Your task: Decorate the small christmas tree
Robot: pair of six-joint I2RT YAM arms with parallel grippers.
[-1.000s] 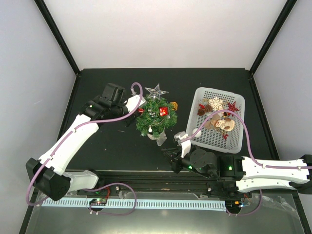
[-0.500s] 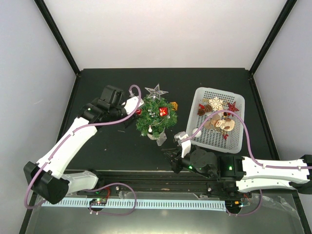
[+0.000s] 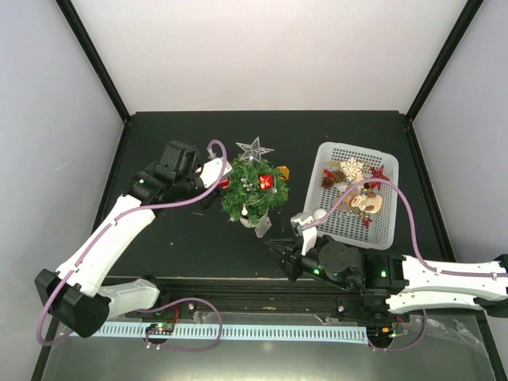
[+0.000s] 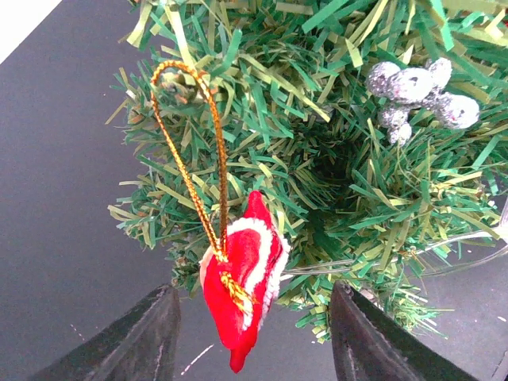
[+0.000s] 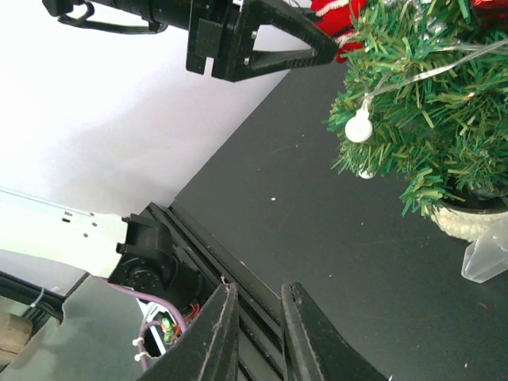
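Observation:
The small christmas tree (image 3: pixel 255 190) stands mid-table in a white pot (image 5: pixel 476 218), with a silver star (image 3: pixel 255 148) by its far side. A red-and-white ornament (image 4: pixel 238 294) hangs from a left-side branch by a gold cord loop (image 4: pixel 186 151). My left gripper (image 3: pixel 221 180) is open at the tree's left edge. Its fingers (image 4: pixel 151 333) stand either side of the ornament without touching it. My right gripper (image 3: pixel 272 251) hovers low over the table in front of the tree. Its jaws are a narrow gap apart, with nothing between them (image 5: pixel 259 287).
A white mesh basket (image 3: pixel 355 147) with several ornaments sits right of the tree. A red gift box (image 3: pixel 266 181), a white ball (image 5: pixel 359 127) and silver beads (image 4: pixel 413 87) hang on the tree. A clear plastic piece (image 5: pixel 488 254) lies by the pot. The table's front rail (image 5: pixel 238 278) runs under my right gripper.
My left gripper has opened and let go of the red ornament, which now hangs on the branch, and the arm has drawn slightly left. The right gripper has parted slightly and shifted right.

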